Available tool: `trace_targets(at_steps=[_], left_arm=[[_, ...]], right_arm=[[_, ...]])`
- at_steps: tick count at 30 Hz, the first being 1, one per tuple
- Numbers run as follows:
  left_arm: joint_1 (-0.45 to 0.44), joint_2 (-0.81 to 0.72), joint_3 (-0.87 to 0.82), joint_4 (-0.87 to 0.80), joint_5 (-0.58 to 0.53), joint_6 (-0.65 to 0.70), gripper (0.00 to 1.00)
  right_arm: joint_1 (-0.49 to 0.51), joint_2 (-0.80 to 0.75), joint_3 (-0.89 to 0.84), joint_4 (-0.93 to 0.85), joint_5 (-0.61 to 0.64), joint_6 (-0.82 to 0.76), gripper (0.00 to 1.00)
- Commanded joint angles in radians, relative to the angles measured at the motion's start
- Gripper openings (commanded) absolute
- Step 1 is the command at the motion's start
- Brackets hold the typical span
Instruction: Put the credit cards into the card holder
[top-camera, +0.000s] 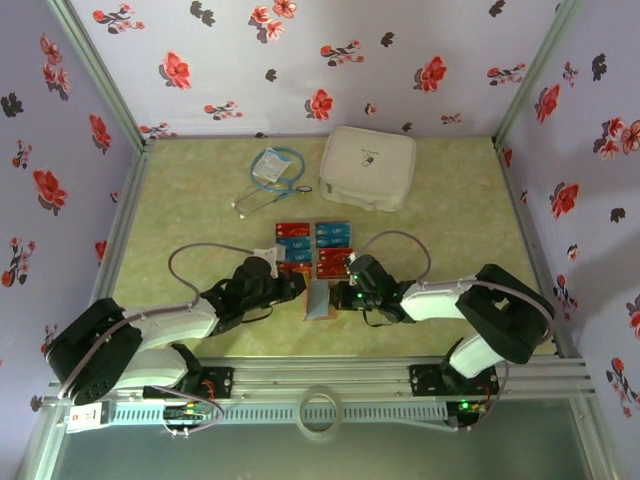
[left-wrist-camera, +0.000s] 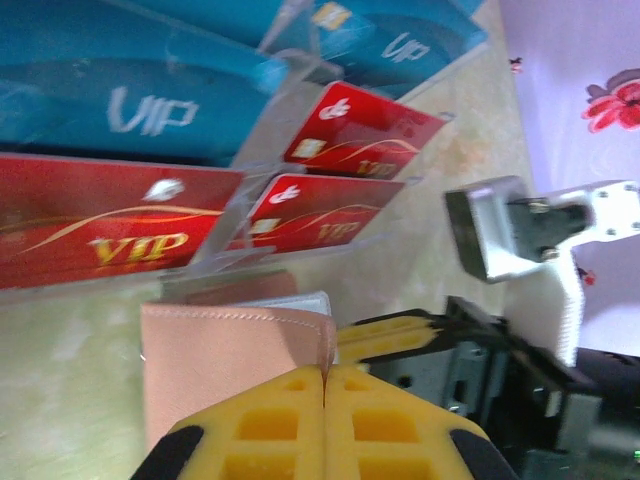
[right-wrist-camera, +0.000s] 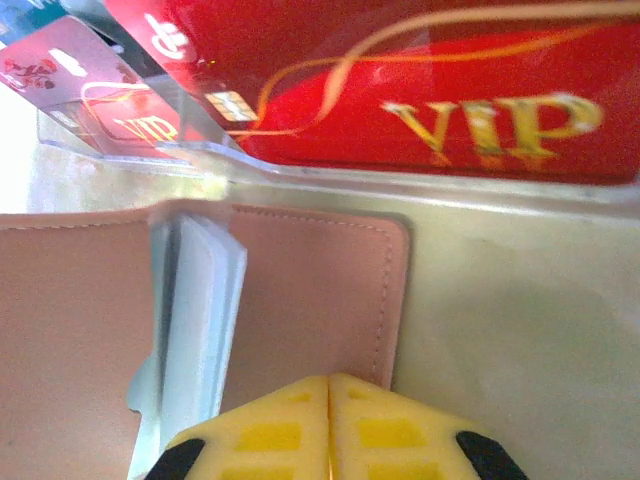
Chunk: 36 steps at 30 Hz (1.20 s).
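Jaws closed thin, the left gripper (left-wrist-camera: 325, 400) and right gripper (right-wrist-camera: 330, 400) are apparently pinching the card holder (top-camera: 318, 300) by opposite covers, which is calling for an even, gentle spread facing the far credit cards (top-camera: 314, 247).

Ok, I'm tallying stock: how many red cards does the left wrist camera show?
3 red cards: one at left, two mid-frame, one above the other; more may be hidden.

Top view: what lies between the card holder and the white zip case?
Just beyond the card holder lie the red and blue credit cards, then bare table up to the white zip case, as the top view shows.
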Motion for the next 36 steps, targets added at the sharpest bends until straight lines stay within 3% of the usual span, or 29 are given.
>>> trace_targets(at_steps=[1,12,21,25,30,36], left_arm=[[-0.001,-0.041,-0.041,-0.023,-0.058,-0.017,0.0],[0.026,-0.091,-0.088,-0.093,-0.093,0.015,0.0],[0.071,-0.076,-0.073,-0.159,-0.106,0.057,0.01],[0.088,-0.062,-0.036,-0.263,-0.132,0.091,0.25],[0.099,-0.029,-0.033,-0.28,-0.141,0.109,0.54],[0.103,-0.033,-0.038,-0.283,-0.155,0.116,0.68]], right_arm=[[-0.023,-0.049,-0.037,-0.15,0.026,-0.009,0.08],[-0.042,-0.283,-0.009,-0.384,0.094,-0.063,0.08],[-0.01,-0.191,0.075,-0.315,0.003,-0.081,0.08],[0.01,-0.113,0.12,-0.274,-0.001,-0.082,0.08],[0.01,-0.024,0.202,-0.247,0.003,-0.098,0.07],[0.013,0.061,0.269,-0.213,-0.017,-0.098,0.07]])
